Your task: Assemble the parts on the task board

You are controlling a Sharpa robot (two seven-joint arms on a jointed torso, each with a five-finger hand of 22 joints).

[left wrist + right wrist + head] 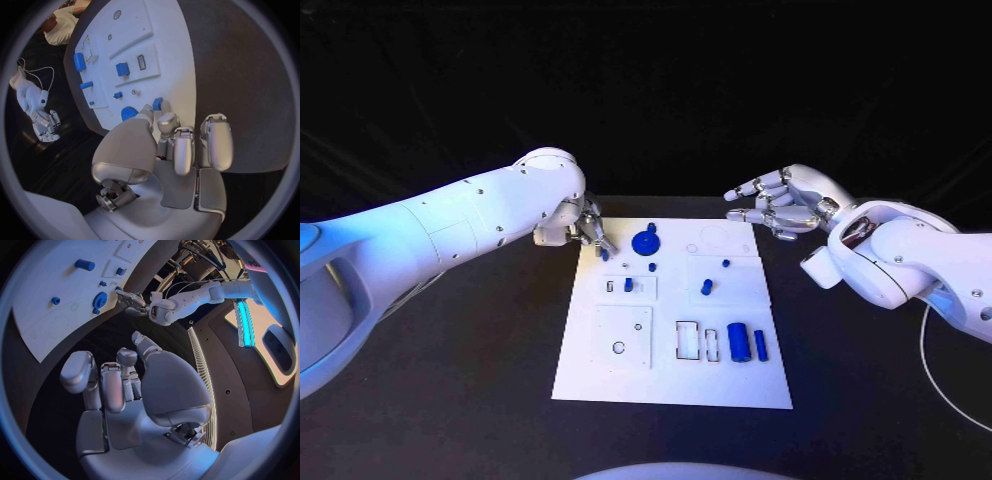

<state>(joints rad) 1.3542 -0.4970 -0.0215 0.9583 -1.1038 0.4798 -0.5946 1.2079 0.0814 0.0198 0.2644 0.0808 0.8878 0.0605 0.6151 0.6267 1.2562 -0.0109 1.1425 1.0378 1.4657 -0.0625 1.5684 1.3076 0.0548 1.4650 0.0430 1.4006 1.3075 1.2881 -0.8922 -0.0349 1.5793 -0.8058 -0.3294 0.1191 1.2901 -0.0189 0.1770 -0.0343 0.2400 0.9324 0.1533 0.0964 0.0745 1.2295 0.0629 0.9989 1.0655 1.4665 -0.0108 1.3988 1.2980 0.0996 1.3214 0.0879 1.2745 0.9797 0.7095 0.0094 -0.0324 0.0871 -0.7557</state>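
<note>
At table centre lies the white board (pixel 672 385), its blue pieces mostly loose, so assembly looks barely begun. Toward ten o'clock, my left hand (pixel 584 228) is poised at a small blue piece (pixel 157 103); toward two o'clock, my right hand (pixel 783 205) hovers empty, fingers apart.

White task board (pixel 589 375) flat, mid-table. Blue parts: gear (pixel 645 242) at far edge, two cylinders (pixel 738 343) lying, possibly loose, near edge.

Setting: a black table (pixel 459 400) with a matte top, backed by a dark curtain (pixel 646 80) hanging in soft folds; a thin white cable (pixel 929 350) curves along the table's right side.
</note>
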